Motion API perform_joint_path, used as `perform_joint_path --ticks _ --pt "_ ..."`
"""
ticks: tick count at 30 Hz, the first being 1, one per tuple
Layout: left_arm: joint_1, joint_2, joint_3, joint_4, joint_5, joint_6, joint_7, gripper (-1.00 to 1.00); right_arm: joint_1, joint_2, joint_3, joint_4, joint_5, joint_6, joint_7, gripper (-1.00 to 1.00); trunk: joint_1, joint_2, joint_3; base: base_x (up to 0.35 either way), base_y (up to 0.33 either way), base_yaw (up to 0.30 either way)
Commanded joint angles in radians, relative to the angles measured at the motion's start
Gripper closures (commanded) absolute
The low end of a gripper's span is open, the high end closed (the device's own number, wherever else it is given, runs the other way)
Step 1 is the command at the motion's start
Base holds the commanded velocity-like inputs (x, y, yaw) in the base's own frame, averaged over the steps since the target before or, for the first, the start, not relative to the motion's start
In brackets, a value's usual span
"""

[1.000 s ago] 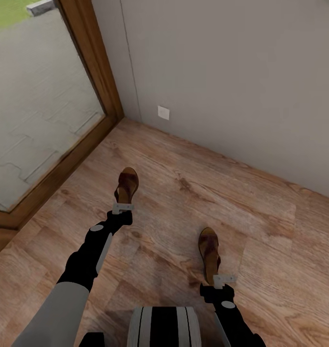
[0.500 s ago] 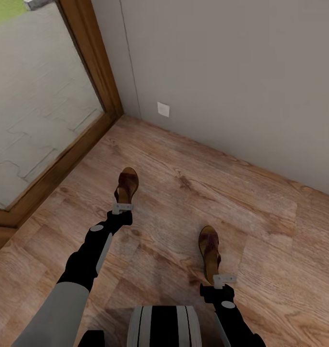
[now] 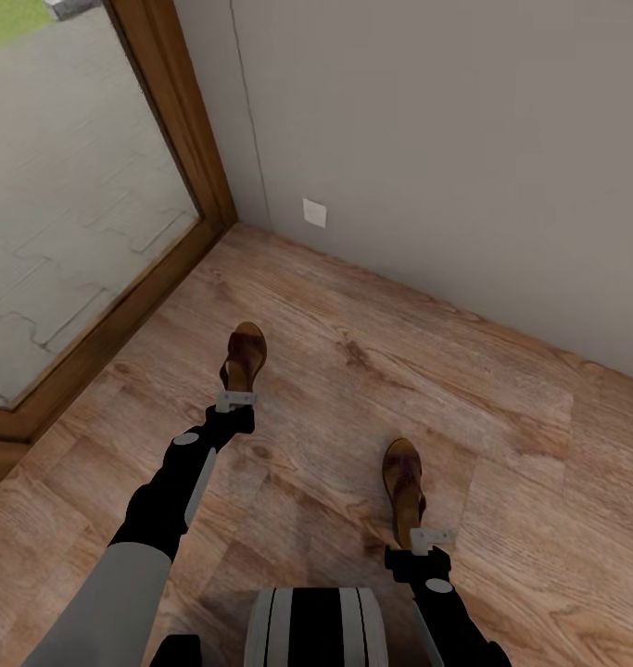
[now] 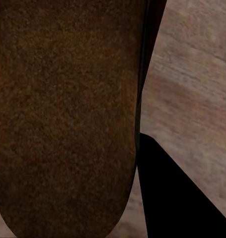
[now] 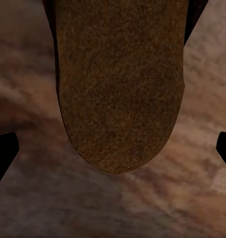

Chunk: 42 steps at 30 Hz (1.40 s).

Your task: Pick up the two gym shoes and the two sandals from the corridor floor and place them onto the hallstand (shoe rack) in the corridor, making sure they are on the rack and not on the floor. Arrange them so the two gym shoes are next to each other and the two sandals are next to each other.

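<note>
You have each dark brown leather sandal, one at eleven o'clock (image 3: 244,358) and one at one o'clock (image 3: 404,480), at the left gripper (image 3: 235,400) and right gripper (image 3: 432,536). Whether either pair of jaws is clamped, you cannot tell. No rack is reached yet, so all placing remains.

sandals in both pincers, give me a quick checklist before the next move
1. Left pincer at the heel of the left sandal: ok.
2. Right pincer at the heel of the right sandal: ok.
3. Both pincers firmly closed on the sandals: cannot tell; both fingertips are clearly visible only in the right wrist view.
4. Sandals lifted off the corridor floor: cannot tell for certain, though each wrist view looks at a sandal's brown insole with planks beyond.
5. Hallstand in sight for placing: not ok; ahead are a bare wall and a glass door.
6. Gym shoes located: not ok.
</note>
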Motion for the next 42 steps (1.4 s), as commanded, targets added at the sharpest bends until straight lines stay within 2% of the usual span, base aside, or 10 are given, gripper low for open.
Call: perform_joint_path --ticks 1,25,34,42 --pt "0.0 0.0 0.002 -0.002 -0.011 0.005 -0.008 1.0 0.0 0.0 0.0 -0.002 0.01 0.008 -0.002 -1.0 0.0 0.0 -0.001 0.009 0.0 0.0" --pt "0.0 0.001 0.002 0.003 -0.011 0.004 -0.009 1.0 0.0 -0.001 -0.001 -0.004 0.009 0.007 -0.002 -1.0 0.0 0.0 -0.001 0.049 0.0 0.0" --pt "0.0 0.001 0.002 -0.001 -0.011 0.005 -0.009 1.0 0.0 -0.001 -0.001 -0.003 0.008 0.007 -0.002 -1.0 0.004 -0.002 -0.044 0.0 0.0 0.0" --pt "0.0 0.001 0.002 -0.004 -0.011 0.004 -0.008 1.0 0.0 -0.001 -0.001 -0.003 0.008 0.007 -0.002 -1.0 0.004 -0.002 -0.049 0.0 0.0 0.0"
